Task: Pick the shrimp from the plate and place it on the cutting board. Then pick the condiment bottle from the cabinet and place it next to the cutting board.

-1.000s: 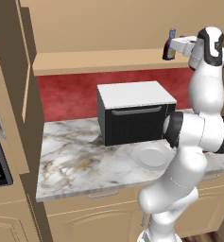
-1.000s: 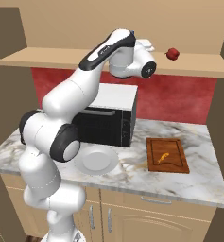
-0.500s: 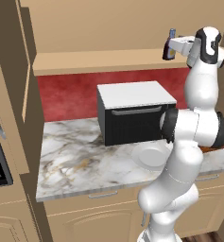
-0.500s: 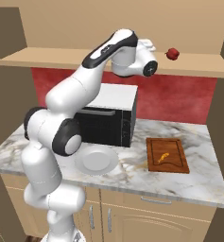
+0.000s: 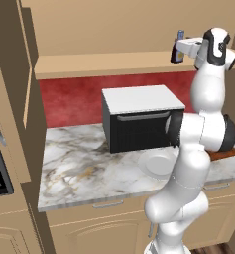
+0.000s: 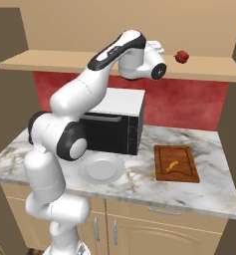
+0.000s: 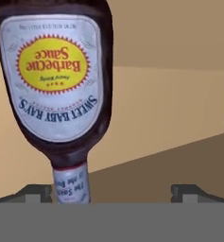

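Observation:
The condiment bottle stands on the tan cabinet shelf. My gripper is up at it and open. In the hand view the dark bottle with its barbecue-sauce label appears upside down, its pale neck between my fingertips and nearer the left one. Nothing is gripped by the gripper. The shrimp lies on the cutting board at the counter's right. The white plate sits bare in front of the oven.
A black oven with a white top stands on the marble counter under the shelf. A small red fruit rests on the shelf to the right of my hand. A tall cabinet side bounds the left.
The arm's elbow has shifted a little and the hand has edged closer to the bottle. Bottle, shrimp and plate have stayed put, and the gripper is still open.

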